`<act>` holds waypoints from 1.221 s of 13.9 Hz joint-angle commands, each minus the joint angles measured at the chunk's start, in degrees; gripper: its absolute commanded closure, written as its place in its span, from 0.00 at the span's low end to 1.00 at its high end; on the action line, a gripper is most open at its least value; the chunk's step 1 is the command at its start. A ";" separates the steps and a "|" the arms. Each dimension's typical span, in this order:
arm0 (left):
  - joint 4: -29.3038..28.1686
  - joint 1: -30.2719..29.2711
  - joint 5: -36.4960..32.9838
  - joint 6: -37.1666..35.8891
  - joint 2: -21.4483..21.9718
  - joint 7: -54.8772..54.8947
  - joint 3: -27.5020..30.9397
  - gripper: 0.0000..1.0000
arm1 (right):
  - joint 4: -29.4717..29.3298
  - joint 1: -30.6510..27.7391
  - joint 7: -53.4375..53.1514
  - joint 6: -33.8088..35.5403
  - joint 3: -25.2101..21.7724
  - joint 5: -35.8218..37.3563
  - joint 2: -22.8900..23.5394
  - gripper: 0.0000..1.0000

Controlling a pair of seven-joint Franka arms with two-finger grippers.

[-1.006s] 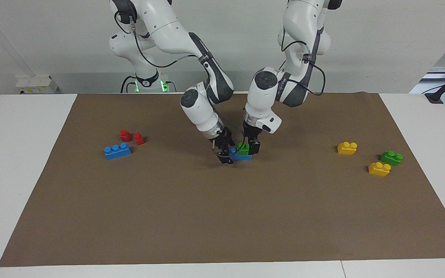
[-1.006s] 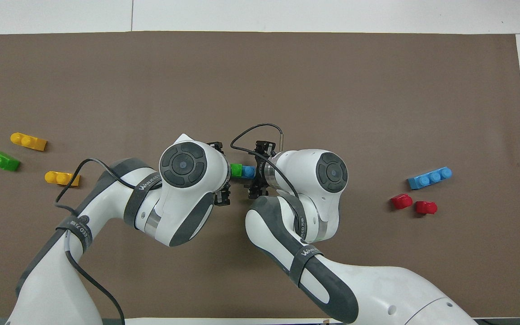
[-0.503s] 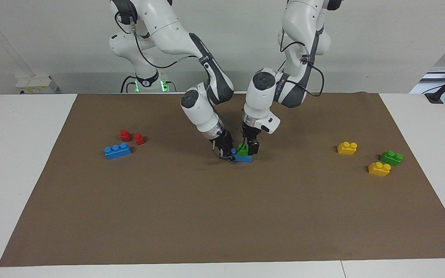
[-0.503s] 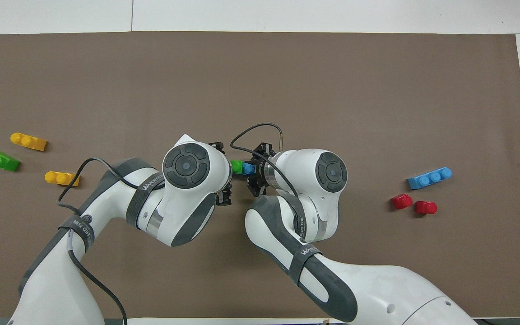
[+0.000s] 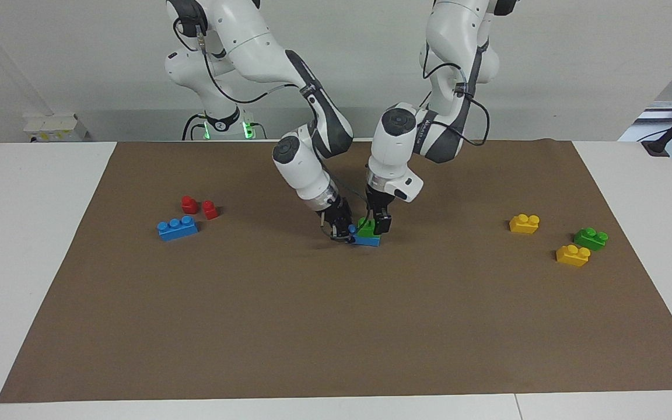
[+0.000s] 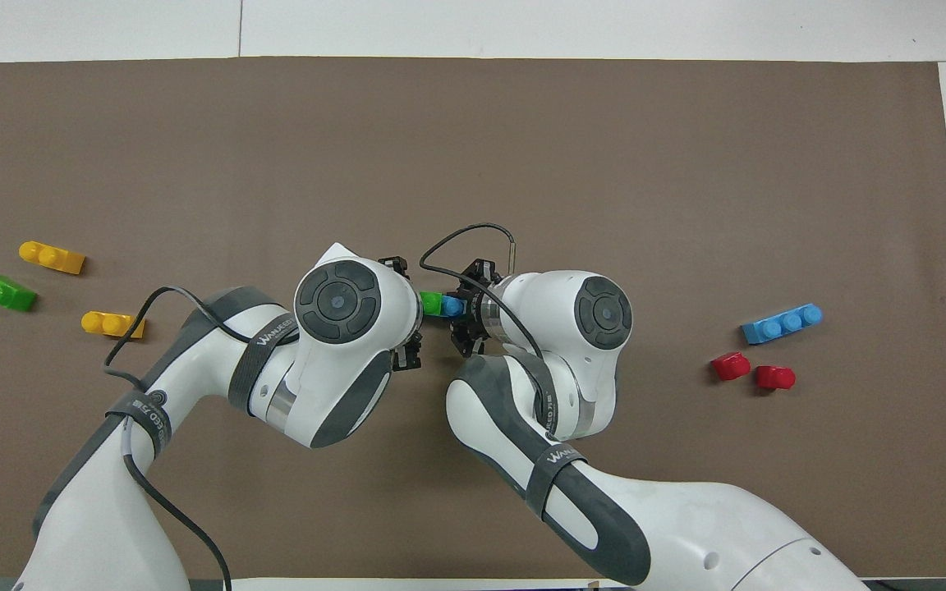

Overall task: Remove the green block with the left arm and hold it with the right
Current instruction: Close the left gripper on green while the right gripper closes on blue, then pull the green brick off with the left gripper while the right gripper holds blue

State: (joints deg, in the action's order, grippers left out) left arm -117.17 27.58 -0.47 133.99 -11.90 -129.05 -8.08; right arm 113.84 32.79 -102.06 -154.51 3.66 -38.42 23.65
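Separation is the step in hand: mid-table, the green block (image 5: 367, 227) sits studded on a blue brick (image 5: 366, 239). The left end effector (image 5: 380, 224) is closing on the green block; the right end effector (image 5: 340, 229) clamps the blue brick's end. I judge a straight upward pull works best, the right bracing firmly so the brick cannot tilt.

Bricks in three groups along the counter (image 5: 50, 245).

Mid-counter, the green block (image 5: 366, 227) sits on one three-stud brick (image 5: 365, 239), between my left end effector (image 5: 381, 224) and right end effector (image 5: 340, 231). Toward my right arm's end lie another three-stud brick (image 5: 177, 228) and, nearer me, two one-stud bricks (image 5: 199, 206). Toward my left arm's end, a second green brick (image 5: 591, 238) lies between two other two-stud bricks (image 5: 524, 223).
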 commanded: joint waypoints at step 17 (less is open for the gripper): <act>8.72 -13.33 0.02 -14.81 10.39 8.62 0.96 1.00 | -0.38 -0.01 1.08 -1.24 0.03 -1.92 0.69 1.00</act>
State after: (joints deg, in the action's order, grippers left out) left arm -108.65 15.93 -1.92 121.88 -3.08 -123.67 -6.76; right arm 112.88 32.87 -101.88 -155.75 3.73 -38.64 24.55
